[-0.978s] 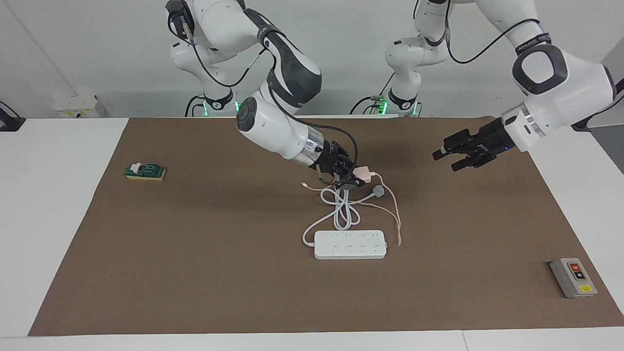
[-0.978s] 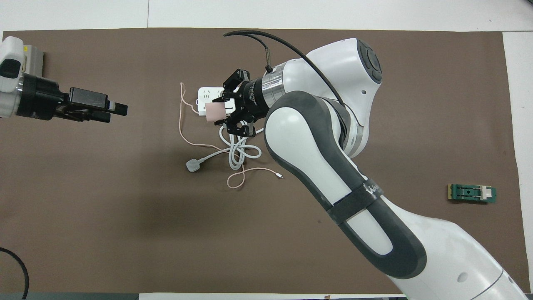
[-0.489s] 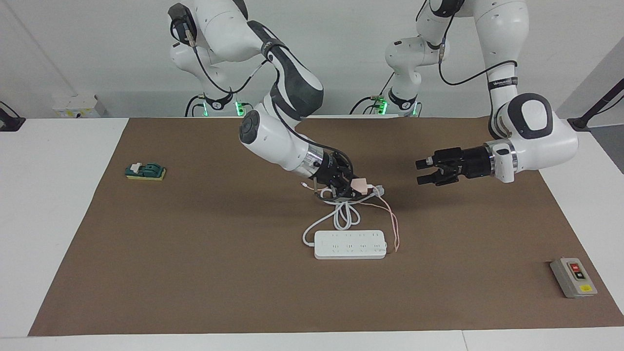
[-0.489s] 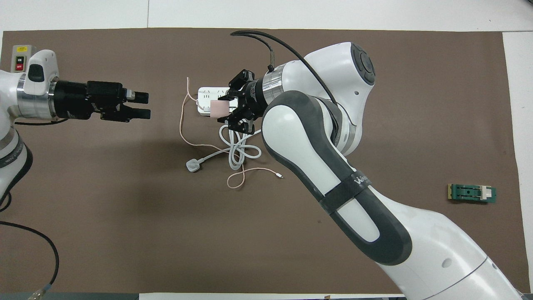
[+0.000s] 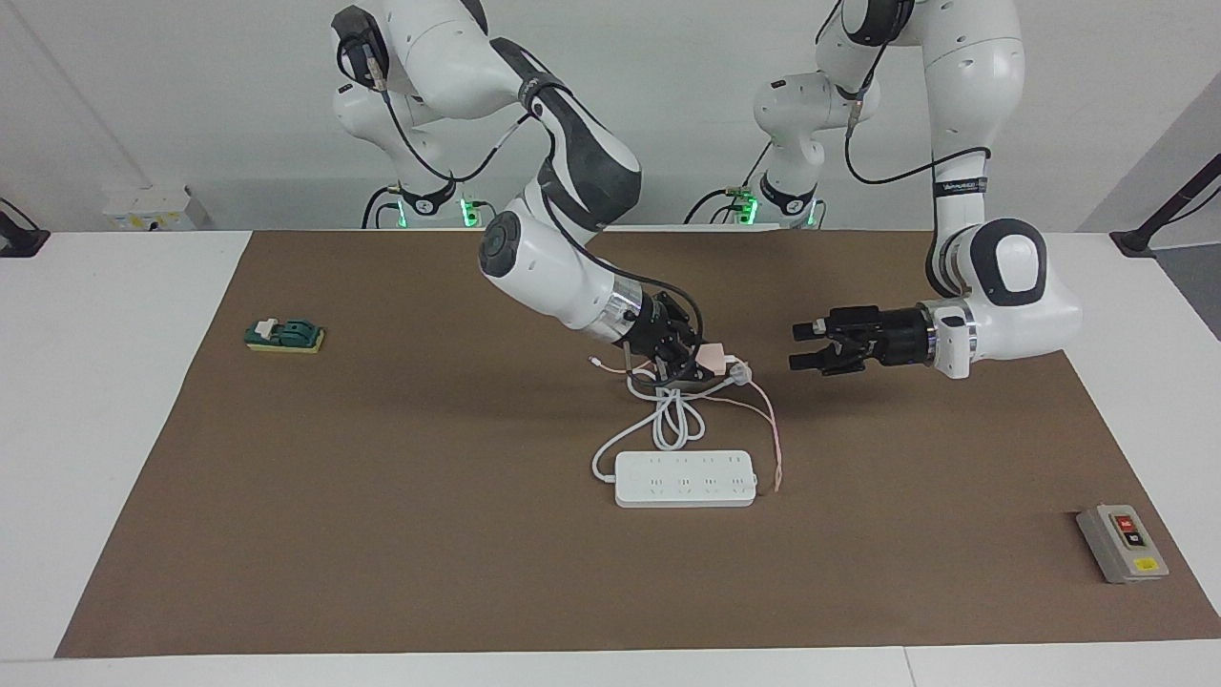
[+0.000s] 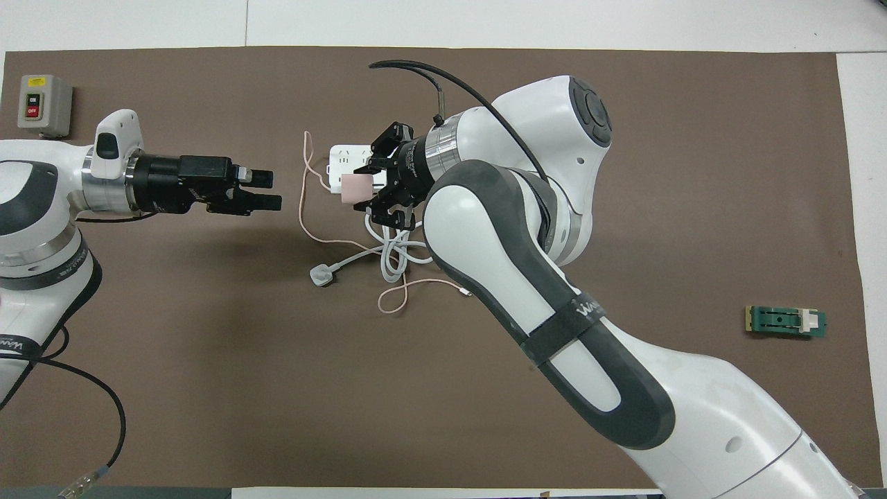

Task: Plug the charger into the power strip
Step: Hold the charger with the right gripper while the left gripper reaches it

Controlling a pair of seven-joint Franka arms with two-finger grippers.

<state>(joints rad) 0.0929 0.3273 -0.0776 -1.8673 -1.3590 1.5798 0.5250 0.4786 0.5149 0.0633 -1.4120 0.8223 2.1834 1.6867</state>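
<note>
Mat [image 5: 382,534]: a brown sheet covers most of the white table and carries everything below.
Right arm: comes in from its base and bends down over the middle of the mat, above the coiled cord of the power strip.
Left arm: reaches in low from its end of the table, forearm sloping down, wrist pointing toward the charger.
Power strip [image 5: 685,479]: flat, long and white, sockets up, in the middle of the mat; it is the landmark for the rest.
Strip cord [image 5: 671,420]: thick white loops on the mat, nearer to the robots than the power strip, ending in a round plug [image 6: 321,275].
Right gripper [image 5: 689,364]: fingers closed on the charger, held in the air over the strip cord.
Left gripper [image 5: 804,346]: fingers spread apart, holding nothing, in the air toward the left arm's end from the charger, with a gap between them.
Grey switch box [image 5: 1122,543]: far toward the left arm's end from the power strip, near the mat's edge.
Green block [image 5: 284,336]: far toward the right arm's end from the power strip, nearer to the robots.
Charger [image 5: 709,355]: small pale pink cube, off the mat, unplugged, above the cord side of the power strip.
Pink cable [image 5: 775,434]: thin, trailing from the charger down to the mat beside the power strip's end.
</note>
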